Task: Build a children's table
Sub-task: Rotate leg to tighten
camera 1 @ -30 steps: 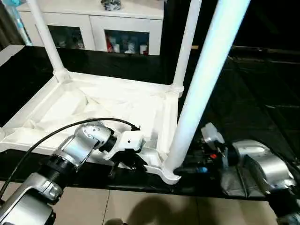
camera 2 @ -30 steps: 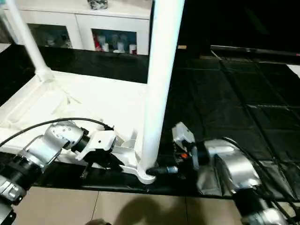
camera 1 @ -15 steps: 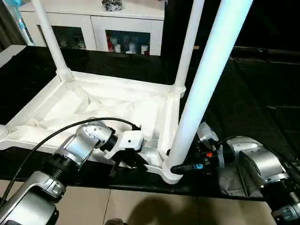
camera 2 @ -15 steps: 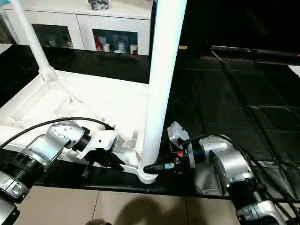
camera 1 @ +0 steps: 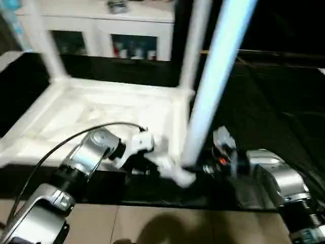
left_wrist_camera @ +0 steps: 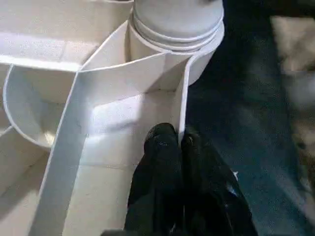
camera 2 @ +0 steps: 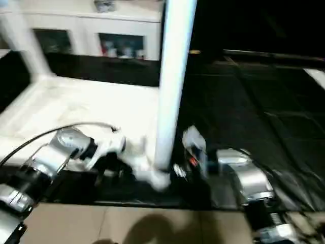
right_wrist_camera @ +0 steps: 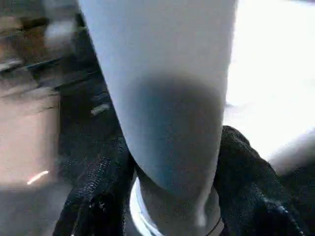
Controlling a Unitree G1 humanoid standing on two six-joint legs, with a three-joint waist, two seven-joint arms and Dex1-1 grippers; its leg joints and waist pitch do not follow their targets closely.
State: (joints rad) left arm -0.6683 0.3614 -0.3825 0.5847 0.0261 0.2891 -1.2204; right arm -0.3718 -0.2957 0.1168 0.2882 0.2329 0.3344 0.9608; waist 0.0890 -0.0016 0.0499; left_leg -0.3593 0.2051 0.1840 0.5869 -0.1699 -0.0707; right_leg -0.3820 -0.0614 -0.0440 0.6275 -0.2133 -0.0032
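The children's table lies upside down on a black surface, its ribbed white top [camera 1: 101,109] facing up. Three white legs stand in corner sockets: the near right leg [camera 1: 213,86], one at the far left [camera 1: 43,40] and one at the far right [camera 1: 190,46]. My left gripper [left_wrist_camera: 178,142] is shut on the top's thin rim wall [left_wrist_camera: 183,98], just beside the near right socket [left_wrist_camera: 177,24]. My right gripper [right_wrist_camera: 172,147] is at the foot of the near right leg [right_wrist_camera: 167,88], with one black finger [right_wrist_camera: 98,196] pressed against each side of it.
A white cabinet [camera 1: 101,30] with glass doors stands behind the table. The black surface [camera 1: 269,101] stretches away to the right. Its front edge runs just below my grippers, with tiled floor [camera 1: 152,223] beyond it.
My right gripper's fingers have closed in around the foot of the near right leg. The left gripper keeps its hold on the rim. The whole picture has shifted a little.
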